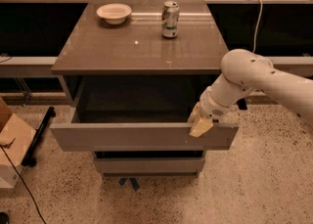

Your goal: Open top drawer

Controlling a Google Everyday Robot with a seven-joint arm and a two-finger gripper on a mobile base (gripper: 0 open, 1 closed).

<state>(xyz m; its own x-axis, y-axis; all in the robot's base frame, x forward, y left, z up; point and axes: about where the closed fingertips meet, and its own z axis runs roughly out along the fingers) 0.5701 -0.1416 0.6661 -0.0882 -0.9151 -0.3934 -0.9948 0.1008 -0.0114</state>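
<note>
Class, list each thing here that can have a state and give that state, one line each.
Top drawer: open, drawn well out.
Lower drawer: shut.
Gripper: at the top drawer's front edge, near its right end.
Can: upright on the counter.
Bowl: upright on the counter, left of the can.
</note>
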